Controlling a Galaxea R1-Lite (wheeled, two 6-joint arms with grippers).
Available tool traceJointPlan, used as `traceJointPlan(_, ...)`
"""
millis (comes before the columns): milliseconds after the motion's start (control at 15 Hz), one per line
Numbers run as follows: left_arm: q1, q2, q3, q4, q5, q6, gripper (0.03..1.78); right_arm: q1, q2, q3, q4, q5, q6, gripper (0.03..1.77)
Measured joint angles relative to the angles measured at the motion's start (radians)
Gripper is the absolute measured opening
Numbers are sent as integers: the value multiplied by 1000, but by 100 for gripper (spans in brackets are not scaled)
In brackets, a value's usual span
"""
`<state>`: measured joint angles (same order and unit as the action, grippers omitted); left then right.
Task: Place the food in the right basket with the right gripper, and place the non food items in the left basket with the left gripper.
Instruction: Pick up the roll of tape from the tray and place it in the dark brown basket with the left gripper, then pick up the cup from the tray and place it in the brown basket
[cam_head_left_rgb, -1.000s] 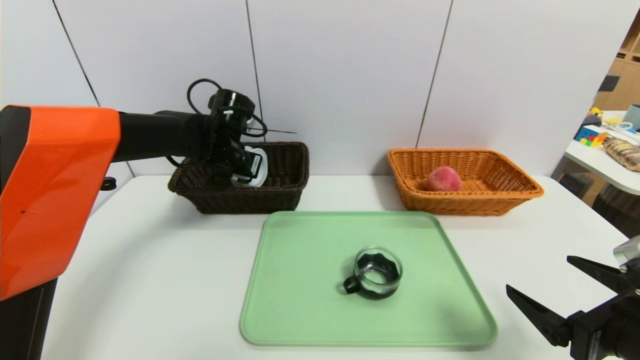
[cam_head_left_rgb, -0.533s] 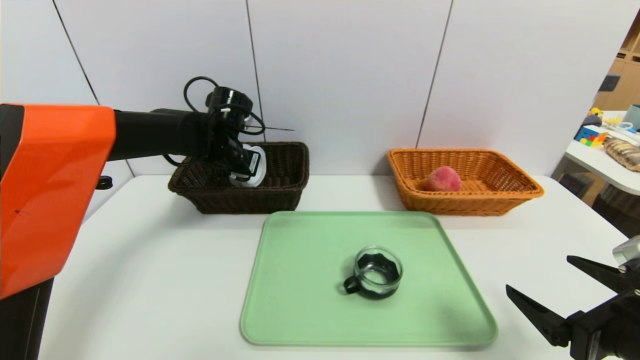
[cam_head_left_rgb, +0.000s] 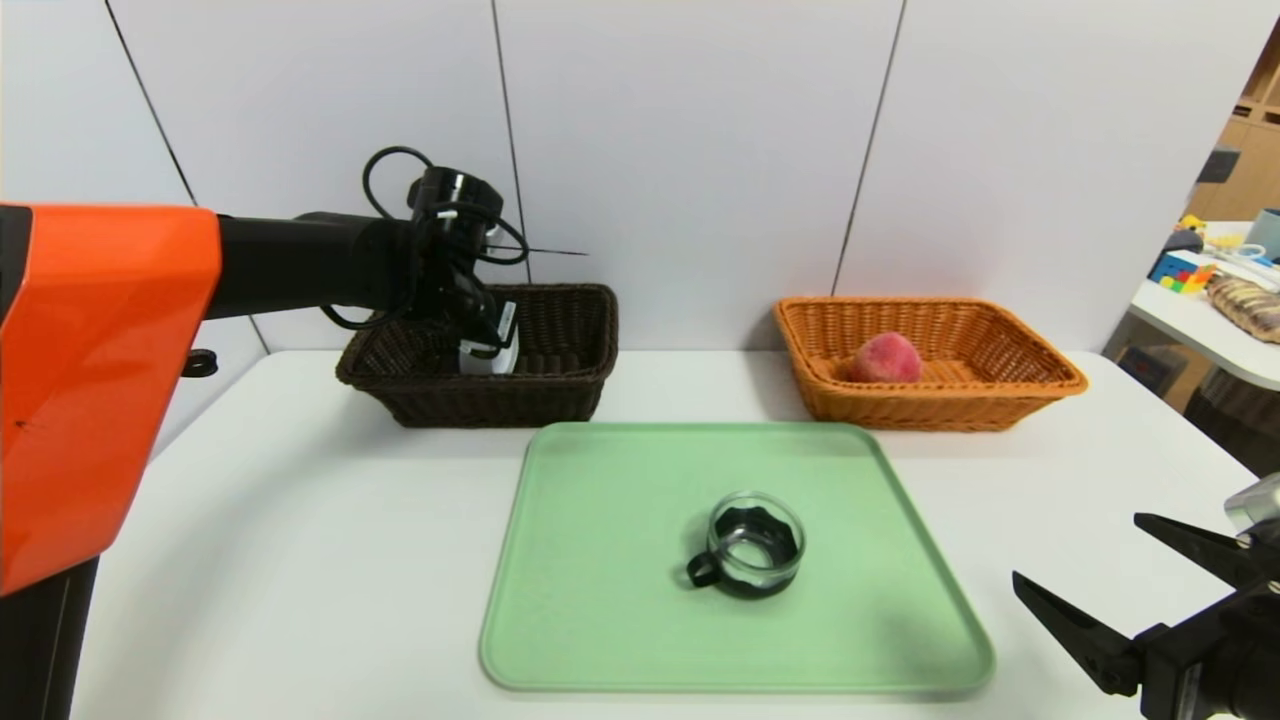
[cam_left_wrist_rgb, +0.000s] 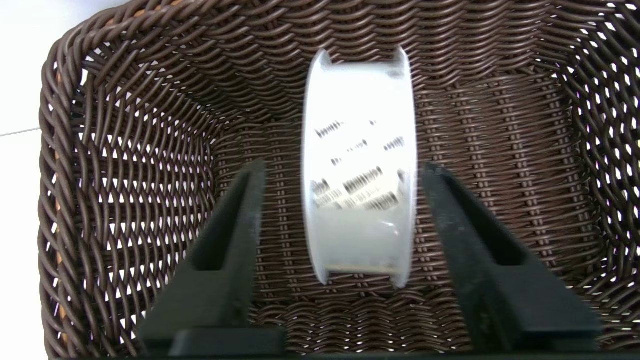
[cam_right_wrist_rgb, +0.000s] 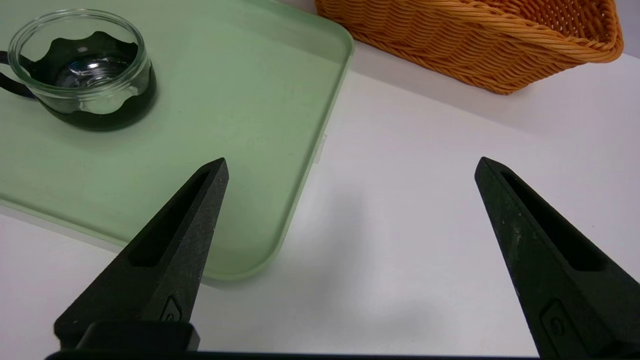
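My left gripper (cam_left_wrist_rgb: 344, 172) has just released the white ring (cam_left_wrist_rgb: 360, 160): its jaws, narrower earlier, now stand apart around it inside the dark basket (cam_head_left_rgb: 495, 400), at ten o'clock of the tray (cam_head_left_rgb: 640, 640). My right gripper (cam_right_wrist_rgb: 352, 167), spread and unladen, idles at four o'clock. The peach (cam_head_left_rgb: 888, 358) lies in the orange basket (cam_head_left_rgb: 940, 408), one o'clock; the glass cup (cam_head_left_rgb: 757, 545), on the tray, apparently remains to sort.

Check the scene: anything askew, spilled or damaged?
Nothing stands out: the glass cup sits upright on the green tray, the peach lies in the orange basket, and no spill shows.
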<state>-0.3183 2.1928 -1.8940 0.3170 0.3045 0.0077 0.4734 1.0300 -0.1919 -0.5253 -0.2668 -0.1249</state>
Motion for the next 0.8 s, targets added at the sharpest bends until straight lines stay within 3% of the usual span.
traceJointPlan(333, -1, -44, 2, 3, -8, 0, 141, 0, 0, 0, 0, 0, 0, 170)
traceJointPlan(800, -54, -228, 31, 59, -77, 14, 158, 0, 1, 0, 0, 0, -7, 170)
